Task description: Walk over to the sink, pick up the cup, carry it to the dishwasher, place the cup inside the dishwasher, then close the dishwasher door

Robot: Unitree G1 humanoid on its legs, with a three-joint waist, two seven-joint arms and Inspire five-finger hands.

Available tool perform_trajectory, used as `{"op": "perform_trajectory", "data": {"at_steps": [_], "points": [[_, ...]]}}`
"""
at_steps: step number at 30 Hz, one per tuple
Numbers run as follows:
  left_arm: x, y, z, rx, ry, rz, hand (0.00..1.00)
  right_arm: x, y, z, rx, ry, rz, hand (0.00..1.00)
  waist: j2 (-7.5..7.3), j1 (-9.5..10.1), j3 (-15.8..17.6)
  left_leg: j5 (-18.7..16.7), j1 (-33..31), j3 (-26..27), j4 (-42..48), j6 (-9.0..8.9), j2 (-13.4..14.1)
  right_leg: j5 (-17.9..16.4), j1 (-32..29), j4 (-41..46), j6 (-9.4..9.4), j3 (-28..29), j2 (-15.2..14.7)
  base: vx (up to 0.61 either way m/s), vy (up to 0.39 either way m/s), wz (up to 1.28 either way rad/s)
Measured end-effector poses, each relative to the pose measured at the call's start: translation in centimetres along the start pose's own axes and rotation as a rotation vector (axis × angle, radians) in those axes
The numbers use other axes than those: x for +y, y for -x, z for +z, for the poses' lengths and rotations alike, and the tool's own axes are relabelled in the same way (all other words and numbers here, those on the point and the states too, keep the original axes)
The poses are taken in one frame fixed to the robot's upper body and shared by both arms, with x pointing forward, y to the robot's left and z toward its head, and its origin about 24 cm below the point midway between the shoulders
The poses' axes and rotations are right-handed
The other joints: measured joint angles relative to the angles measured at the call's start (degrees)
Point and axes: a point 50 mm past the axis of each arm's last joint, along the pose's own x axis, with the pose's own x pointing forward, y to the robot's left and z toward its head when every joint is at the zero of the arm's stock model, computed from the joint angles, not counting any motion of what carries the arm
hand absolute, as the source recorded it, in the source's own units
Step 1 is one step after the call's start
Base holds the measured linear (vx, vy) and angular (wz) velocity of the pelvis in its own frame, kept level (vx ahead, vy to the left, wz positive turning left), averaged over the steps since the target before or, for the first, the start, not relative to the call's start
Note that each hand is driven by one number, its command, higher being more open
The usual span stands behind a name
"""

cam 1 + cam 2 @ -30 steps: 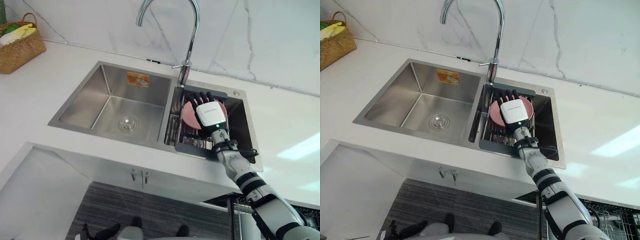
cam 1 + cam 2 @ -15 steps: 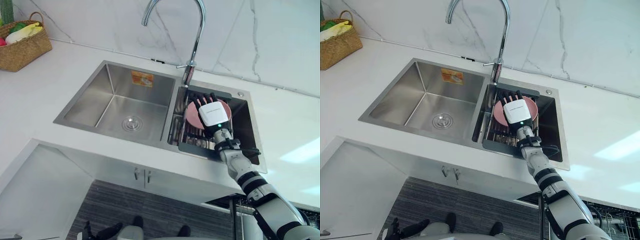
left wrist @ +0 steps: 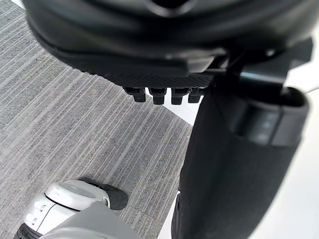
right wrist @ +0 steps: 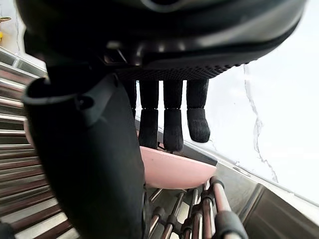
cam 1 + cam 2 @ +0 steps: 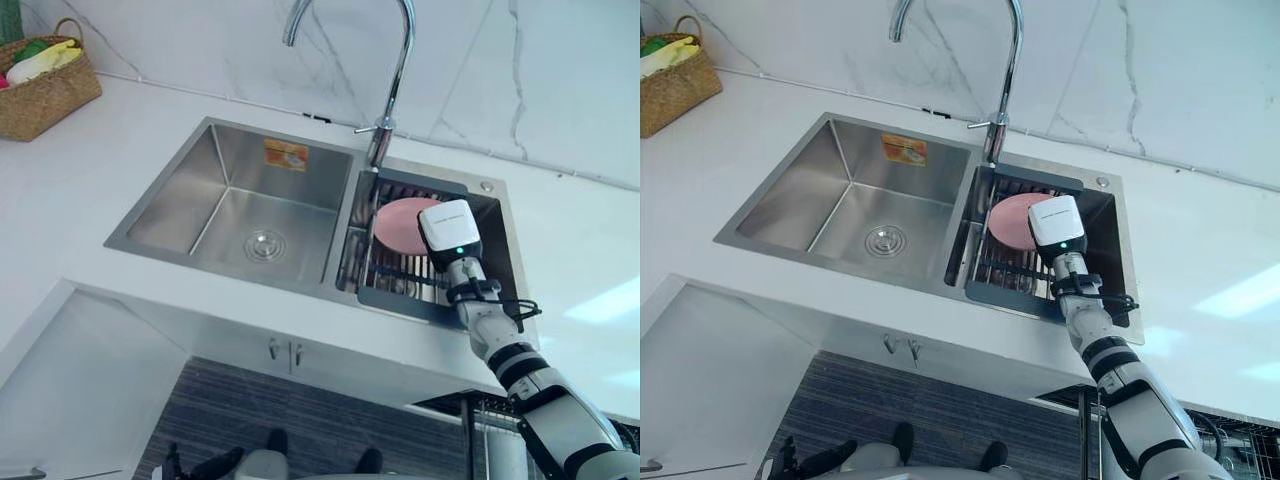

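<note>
Sink rack (image 5: 395,272) — the right hand (image 5: 448,228), fingers (image 4: 173,124) straight, hovers over the pink cup (image 5: 398,222), gripping nothing.

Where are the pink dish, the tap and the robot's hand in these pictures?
pink dish (image 5: 396,224): left eye view, its flat face.
tap (image 5: 377,150): left eye view, its lower stem.
right hand (image 5: 447,228): left eye view, its white back.

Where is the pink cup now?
In the eye views the cup lies on the rack in the right basin, near the faucet, beside the right hand.
</note>
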Motion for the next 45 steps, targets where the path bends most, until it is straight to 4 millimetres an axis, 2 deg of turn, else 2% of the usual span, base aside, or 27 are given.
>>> {"op": "perform_trajectory", "data": {"at_steps": [11, 12, 27, 36, 45], "points": [[0.1, 0.1, 0.1, -0.023, 0.007, 0.003, 1.0, -1.1, -0.3, 0.4, -0.076, -0.047, -0.079, 0.0, 0.68, 0.1, 0.4, -0.6, 0.0, 0.7, 0.9, -0.23, 0.2, 0.0, 0.0, -0.2, -0.06, 0.8, 0.2, 0.0, 0.0, -0.02], [0.0, 0.1, 0.1, -0.022, 0.007, 0.003, 1.0, -1.1, -0.3, 0.5, -0.084, -0.053, -0.078, 1.0, 0.68, 0.1, 0.4, -0.6, 0.0, 0.8, 0.9, -0.28, 0.3, -0.1, 0.0, -0.2, -0.09, 0.9, 0.2, 0.0, 0.0, 0.0], [0.0, 0.1, 0.4, -0.018, 0.009, 0.009, 1.0, -0.9, -0.3, 0.8, -0.119, -0.072, -0.009, 1.0, 0.67, 0.14, 0.4, -0.7, 0.0, 0.8, 1.0, -0.27, 0.3, 0.0, 0.0, -0.2, -0.06, 1.0, 0.2, 0.0, 0.0, 0.0], [-0.3, 0.1, 0.2, 0.001, -0.011, 0.0, 1.0, -0.7, -0.3, 0.3, -0.074, -0.047, -0.001, 1.0, 0.67, 0.32, 0.4, -0.7, -0.1, 0.7, 1.2, -0.26, 0.3, 0.0, 0.0, -0.2, -0.06, 0.7, 0.2, 0.0, 0.0, 0.0], [-0.2, 0.1, 1.0, -0.016, -0.019, -0.006, 1.0, -0.1, 0.2, -0.2, -0.032, -0.029, 0.006, 1.0, 0.66, 1.06, 0.4, -0.7, -0.6, -0.3, 1.4, -0.17, 0.0, 0.0, 0.1, 0.0, -0.06, -0.4, 0.1, 0.0, 0.003, 0.06]]}}
